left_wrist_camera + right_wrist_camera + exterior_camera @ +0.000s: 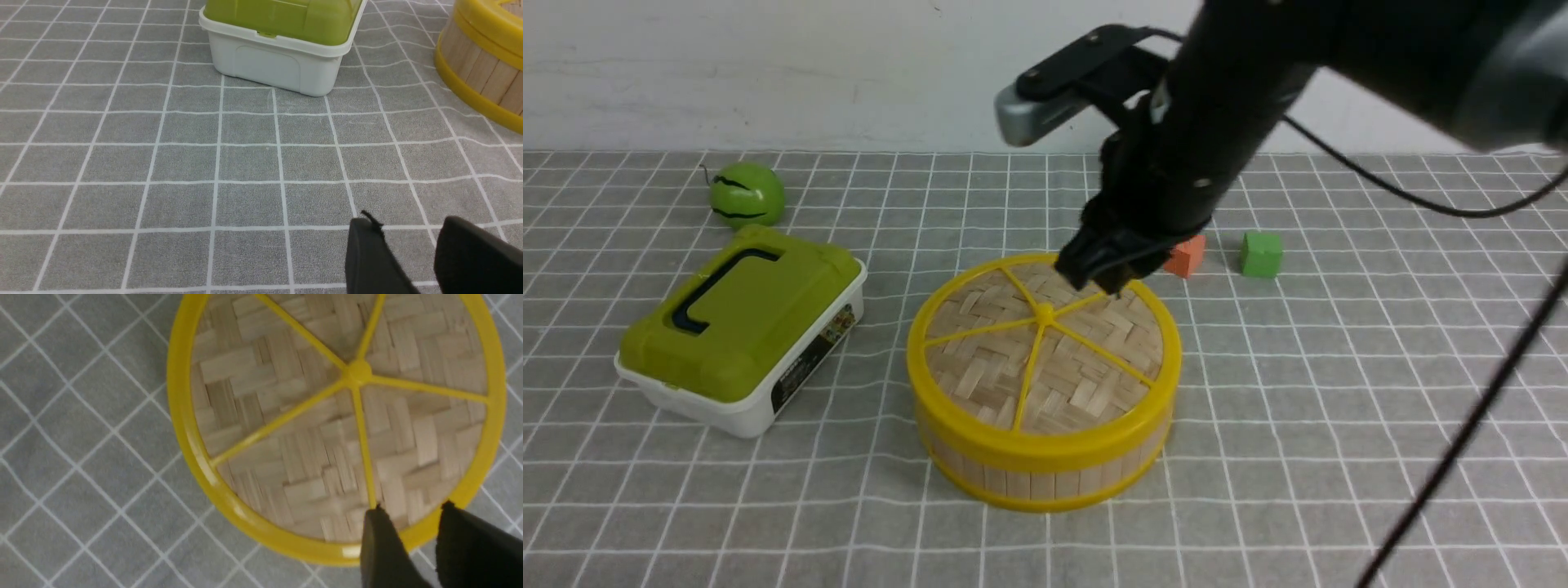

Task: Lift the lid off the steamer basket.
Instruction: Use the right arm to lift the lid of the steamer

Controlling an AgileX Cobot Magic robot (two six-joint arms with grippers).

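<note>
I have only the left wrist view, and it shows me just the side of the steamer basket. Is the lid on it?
Observer: Yes, the lid lies flat on the steamer basket.
Operator: Where is the right gripper?
Observer: The right gripper is at the lid's far edge; its fingers are apart, over the rim.
Operator: What lies beyond the basket?
Observer: An orange block and a green block, towards the right side.

lid [1013, 367] on steamer basket [1045, 480], box [743, 314] left
</note>
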